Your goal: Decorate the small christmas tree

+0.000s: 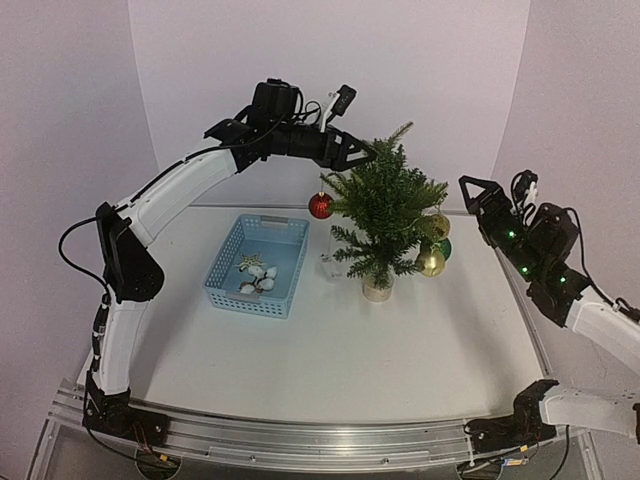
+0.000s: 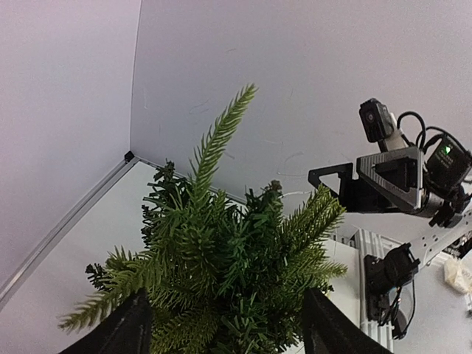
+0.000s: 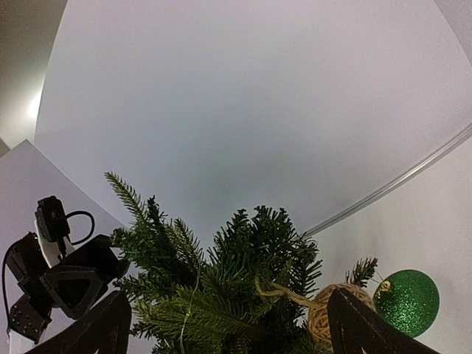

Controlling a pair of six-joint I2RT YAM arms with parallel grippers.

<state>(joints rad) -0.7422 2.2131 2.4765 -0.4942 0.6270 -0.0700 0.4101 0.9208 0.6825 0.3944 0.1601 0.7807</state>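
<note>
Right at the front we're seeing the silver aluminium rail with both arm bases bolted to it, and the white counter is stretching away behind it. The small christmas tree, a dark green needle fir on a thin trunk and a round pale wooden base, is standing upright towards the back of the counter. It's sitting just right of the light blue plastic mesh basket, and a few small white and gold ornaments are lying in the bottom of that basket.

The left claw is reaching in high from the left and hovering right at the top of the tree. In its wrist view we're looking past its black fingers, which are standing wide apart with the upper branches between them. So it's open and gripping nothing we can see. The right claw is hanging off to the tree's right, apart from it, with its jaws also spread wide and empty.

On the tree, a shiny red bauble is dangling off a left-hand branch. Over on the right side a round twine-wrapped ball, a green glitter bauble and a shiny gold bauble are hanging close together.
</note>
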